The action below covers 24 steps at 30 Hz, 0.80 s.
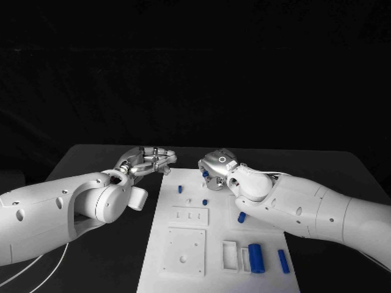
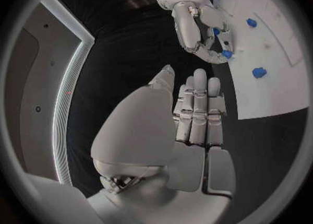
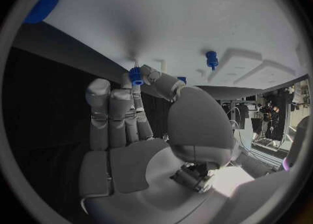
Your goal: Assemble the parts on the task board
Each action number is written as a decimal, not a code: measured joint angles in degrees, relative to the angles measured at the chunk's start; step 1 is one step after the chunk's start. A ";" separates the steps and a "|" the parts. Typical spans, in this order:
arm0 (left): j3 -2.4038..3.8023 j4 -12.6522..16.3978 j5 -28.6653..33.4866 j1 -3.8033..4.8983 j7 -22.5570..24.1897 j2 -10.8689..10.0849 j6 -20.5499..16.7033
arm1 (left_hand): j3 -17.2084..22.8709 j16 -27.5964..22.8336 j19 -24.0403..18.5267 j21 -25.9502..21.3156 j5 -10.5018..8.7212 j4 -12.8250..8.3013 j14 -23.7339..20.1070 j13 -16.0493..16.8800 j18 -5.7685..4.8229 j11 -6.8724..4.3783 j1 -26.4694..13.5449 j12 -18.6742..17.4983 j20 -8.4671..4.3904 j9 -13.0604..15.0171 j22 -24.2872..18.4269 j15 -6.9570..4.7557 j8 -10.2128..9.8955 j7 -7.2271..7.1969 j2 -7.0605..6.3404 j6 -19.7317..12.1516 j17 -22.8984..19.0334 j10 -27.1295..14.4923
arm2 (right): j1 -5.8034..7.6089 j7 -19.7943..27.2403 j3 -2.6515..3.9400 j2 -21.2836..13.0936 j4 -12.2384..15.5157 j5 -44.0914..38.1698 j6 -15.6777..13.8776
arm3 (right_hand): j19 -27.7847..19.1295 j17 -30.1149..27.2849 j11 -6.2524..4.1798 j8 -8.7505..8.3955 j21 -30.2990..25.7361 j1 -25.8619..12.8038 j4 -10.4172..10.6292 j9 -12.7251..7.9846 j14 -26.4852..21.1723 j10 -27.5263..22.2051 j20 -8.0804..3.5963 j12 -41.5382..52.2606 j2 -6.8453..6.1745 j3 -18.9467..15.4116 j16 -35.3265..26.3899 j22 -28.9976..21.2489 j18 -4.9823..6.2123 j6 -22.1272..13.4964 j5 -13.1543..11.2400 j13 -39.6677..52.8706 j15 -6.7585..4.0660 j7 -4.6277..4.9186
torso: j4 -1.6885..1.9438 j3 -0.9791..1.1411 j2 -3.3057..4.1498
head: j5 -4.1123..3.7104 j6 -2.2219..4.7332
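The white task board (image 1: 215,235) lies in the middle of the black table. My right hand (image 1: 219,168) hovers over its far end and pinches a small blue part (image 3: 135,76) between thumb and a finger, just above the board surface. The left wrist view shows that same pinch, with the right hand (image 2: 195,25) holding the blue part (image 2: 226,53). My left hand (image 1: 148,161) is just off the board's far left corner, holding nothing, with its fingers (image 2: 199,109) stretched out side by side. A blue peg (image 1: 179,189) stands near the board's left edge.
More blue parts sit on the board: a small one (image 1: 203,201), another (image 1: 241,217) beside my right arm, a thick cylinder (image 1: 256,257) and a slim rod (image 1: 283,261) at the near end. A raised white plate (image 1: 183,251) takes up the near left.
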 measured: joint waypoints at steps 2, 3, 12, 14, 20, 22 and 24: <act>0.00 0.00 0.00 0.01 0.00 0.00 0.00 | 0.15 0.00 0.00 0.00 0.00 -0.15 0.00 0.00 0.01 0.00 0.00 0.00 0.00 0.00 0.00 0.00 0.00 0.00 0.00 0.00 0.00 0.00 | 0.00 0.06 0.00 0.05 -0.08 0.13 0.02 | -0.24 0.00 0.00 0.00 0.00 0.00 0.00 0.00 -0.05 0.00 -0.06 -0.07 0.00 0.00 0.00 0.00 0.00 -0.01 0.00 0.00 -0.05 0.00 | 0.01 0.04 0.01 | 0.01 -0.01; 0.00 -0.01 0.00 0.01 0.00 0.00 0.00 | 0.15 0.00 0.00 0.00 0.00 -0.15 0.00 0.00 0.01 0.00 0.00 0.00 0.00 0.00 0.00 0.00 0.00 0.00 0.00 0.00 0.00 0.00 | 0.00 0.07 0.00 0.07 -0.14 0.19 0.03 | -0.24 -0.04 0.00 0.00 0.00 0.00 0.00 -0.11 -0.06 0.00 -0.06 -0.08 0.00 0.00 0.00 0.00 0.00 -0.01 0.00 0.00 -0.05 0.00 | 0.01 0.04 0.02 | 0.00 -0.01; 0.00 -0.01 -0.01 0.04 0.00 0.01 0.00 | 0.15 0.00 -0.03 0.00 0.00 -0.15 0.00 0.00 0.03 -0.01 0.00 0.00 -0.02 0.00 -0.01 0.00 0.00 0.00 0.00 0.00 -0.05 0.00 | -0.06 0.13 -0.06 0.32 -0.66 0.67 0.54 | -0.35 -0.50 0.02 -0.12 0.21 -0.04 0.15 -0.16 -0.56 -0.02 0.02 -0.13 -1.25 -0.84 0.00 0.00 0.00 -0.16 0.00 -0.03 0.06 -0.05 | 0.03 0.07 0.07 | -0.03 0.01; 0.00 0.00 -0.01 0.04 0.00 0.00 0.00 | 0.15 0.00 -0.13 0.00 0.00 -0.15 0.00 0.01 0.02 -0.01 0.00 0.00 -0.12 0.00 -0.01 0.00 0.00 0.00 0.00 0.00 -0.05 0.00 | -0.06 0.15 -0.06 0.31 -0.69 0.81 0.69 | -0.36 -0.62 0.34 -0.48 0.21 -0.43 0.15 -0.16 -0.56 -0.32 0.03 -0.36 -1.63 -1.41 0.00 0.00 0.00 -0.45 0.01 0.04 0.06 0.17 | 0.03 0.06 0.07 | -0.03 0.01; 0.00 0.01 -0.02 0.12 0.00 -0.04 0.00 | 0.15 0.00 -0.25 0.00 0.00 -0.15 0.00 0.01 0.02 -0.08 0.00 0.01 -0.22 0.00 -0.01 0.00 -0.21 0.00 0.00 0.00 -0.04 -0.06 | -0.04 0.21 -0.07 0.34 -0.91 1.29 1.10 | -0.66 -1.09 0.96 -1.11 0.21 -0.99 -0.26 -0.66 -0.93 -0.93 0.32 -0.78 -3.08 -3.07 0.00 0.00 0.00 -1.05 0.23 -0.15 0.18 0.63 | 0.01 0.04 0.10 | -0.07 -0.13; 0.00 0.01 -0.02 0.12 0.00 -0.04 0.00 | 0.24 0.00 -0.33 0.00 0.00 -0.06 0.00 0.01 0.02 -0.08 0.00 0.01 -0.14 0.00 -0.01 0.00 -0.21 0.00 0.00 0.00 -0.05 -0.06 | -0.07 0.23 -0.09 0.37 -0.94 1.47 1.13 | -0.80 -1.28 1.45 -1.38 0.21 -0.69 -0.23 -0.79 -1.09 -1.42 0.45 -0.78 -3.41 -3.42 0.00 0.00 0.00 -1.45 0.23 -0.29 0.33 1.02 | 0.01 0.04 0.10 | -0.13 -0.14; 0.00 0.01 -0.02 0.13 0.00 -0.04 0.00 | 0.31 0.00 -0.33 0.00 0.00 0.01 0.00 0.01 0.02 -0.08 0.00 0.01 -0.14 0.00 -0.01 0.00 -0.21 0.00 0.00 0.00 -0.05 -0.06 | -0.09 0.23 -0.11 0.42 -0.96 1.67 1.14 | -0.87 -1.45 1.89 -1.79 0.21 -0.70 -0.13 -0.84 -1.12 -1.87 0.52 -0.78 -3.40 -3.97 0.00 0.00 0.01 -1.75 0.23 -0.42 0.36 1.13 | 0.01 0.03 0.10 | -0.16 -0.14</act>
